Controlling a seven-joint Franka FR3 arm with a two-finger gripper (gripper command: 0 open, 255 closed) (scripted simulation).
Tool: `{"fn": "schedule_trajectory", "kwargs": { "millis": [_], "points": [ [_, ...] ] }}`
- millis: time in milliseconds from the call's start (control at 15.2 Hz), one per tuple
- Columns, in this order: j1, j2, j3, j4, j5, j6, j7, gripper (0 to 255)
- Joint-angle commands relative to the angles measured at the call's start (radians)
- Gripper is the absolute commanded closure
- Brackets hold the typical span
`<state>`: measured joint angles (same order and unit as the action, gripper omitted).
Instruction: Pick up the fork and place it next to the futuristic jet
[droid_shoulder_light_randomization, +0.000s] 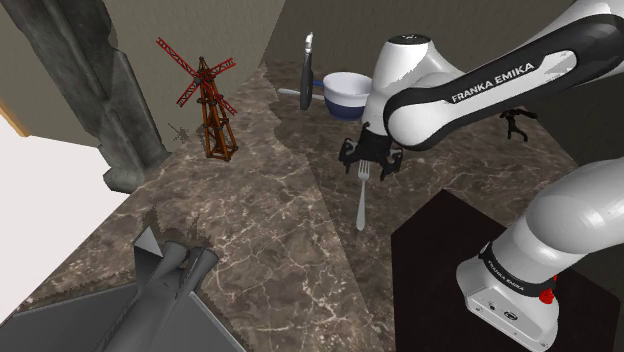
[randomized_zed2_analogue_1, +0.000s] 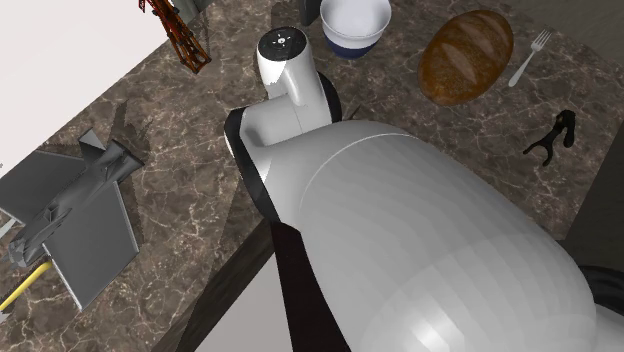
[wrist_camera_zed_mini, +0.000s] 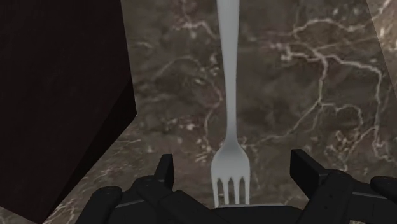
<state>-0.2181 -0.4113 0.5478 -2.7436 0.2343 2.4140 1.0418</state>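
Observation:
A pale grey fork (droid_shoulder_light_randomization: 361, 200) lies on the dark marble top (droid_shoulder_light_randomization: 280, 230), just ahead of the stand. Its tines point toward my gripper (droid_shoulder_light_randomization: 370, 158), which hovers right over that end. In the wrist view the fork (wrist_camera_zed_mini: 229, 95) runs straight away from the gripper (wrist_camera_zed_mini: 234, 170). The tines sit between the two black fingers, which stand wide apart and do not touch them. The grey futuristic jet (droid_shoulder_light_randomization: 150, 300) rests at the shoulder view's lower left, well away from the fork. The jet (randomized_zed2_analogue_1: 75, 205) also lies at the second exterior view's left.
A red windmill model (droid_shoulder_light_randomization: 207, 105), a white and blue bowl (droid_shoulder_light_randomization: 347, 92) and a dark utensil (droid_shoulder_light_randomization: 305, 70) stand further back. A bread loaf (randomized_zed2_analogue_1: 465, 55), another fork (randomized_zed2_analogue_1: 528, 57) and a small black figure (randomized_zed2_analogue_1: 553, 135) lie at the right. The dark stand (wrist_camera_zed_mini: 57, 95) is close beside the gripper.

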Motion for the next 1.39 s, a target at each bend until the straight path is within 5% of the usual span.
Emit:
{"fn": "schedule_trajectory", "kwargs": {
  "millis": [0,330,396,990,1320],
  "points": [
    [-0.002,0.006,0.002,-0.002,-0.001,0.008,0.001,0],
    [-0.002,0.006,0.002,-0.001,-0.001,0.008,0.001,0],
    [-0.002,0.006,0.002,-0.001,-0.001,0.008,0.001,255],
    [-0.002,0.006,0.002,-0.002,-0.002,0.008,0.001,255],
    [0.01,-0.054,-0.023,0.029,0.006,-0.081,-0.012,255]
  ]
}}
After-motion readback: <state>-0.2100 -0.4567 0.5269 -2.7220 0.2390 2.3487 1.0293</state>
